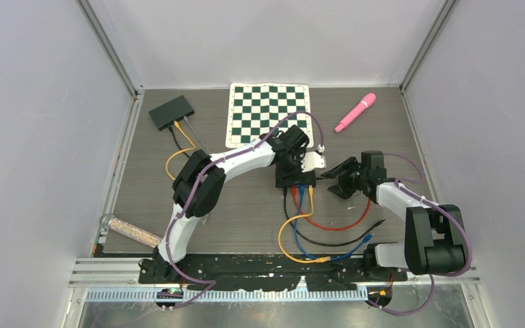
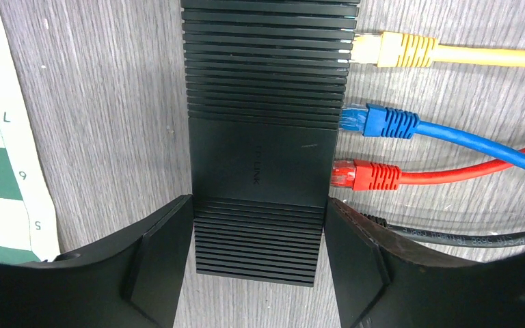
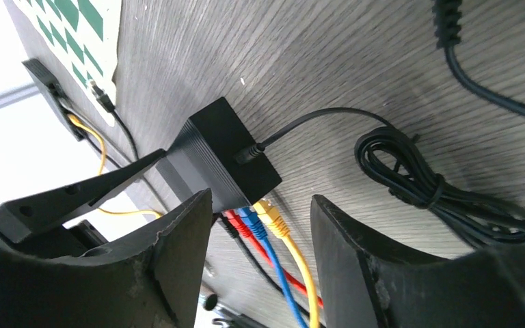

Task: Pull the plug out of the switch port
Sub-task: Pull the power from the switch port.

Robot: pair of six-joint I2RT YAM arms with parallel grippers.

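Now the left gripper [image 2: 260, 205] pinches the light black ribbed plastic switch [image 2: 263, 102] on the grey wood-grain table [image 1: 246, 219]. The right gripper [image 3: 261, 198] gapes empty beside it. Yellow plug [image 2: 396, 50], blue plug [image 2: 383, 123] and red plug [image 2: 372, 175] sit in its ports, small, stiff and likely latched. I'd grab a ribbed boot, not limp cable.

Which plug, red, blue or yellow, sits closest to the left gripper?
The red plug, beside the left gripper; the blue plug and yellow plug sit farther along the switch.

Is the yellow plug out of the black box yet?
No, the yellow plug sits pushed into the side of the switch.
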